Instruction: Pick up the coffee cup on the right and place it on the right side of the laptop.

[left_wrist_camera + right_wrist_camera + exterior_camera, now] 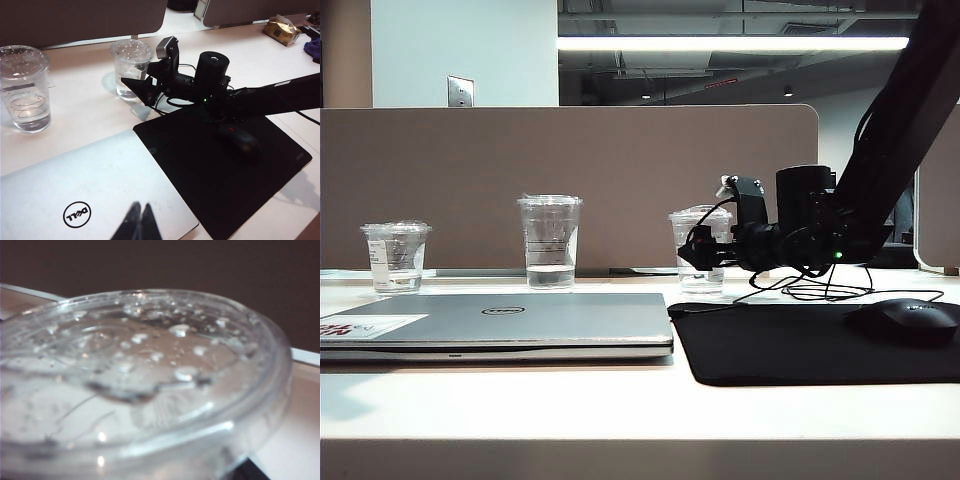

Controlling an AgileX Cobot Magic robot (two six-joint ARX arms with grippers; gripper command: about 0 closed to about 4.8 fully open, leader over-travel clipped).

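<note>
The coffee cup (698,250), one of three cups, sits at the spread right gripper (137,89); left gripper (140,225) clenched.

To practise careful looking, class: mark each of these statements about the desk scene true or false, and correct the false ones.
1. The laptop is open. False: its lid is shut.
2. The right gripper is at the coffee cup, jaws open. True.
3. A mouse lies on the black mat. True.
4. The coffee cup stands on the laptop. False: it stands on the table behind the mat.
5. The left gripper holds a cup. False: it hangs shut over the laptop.
</note>
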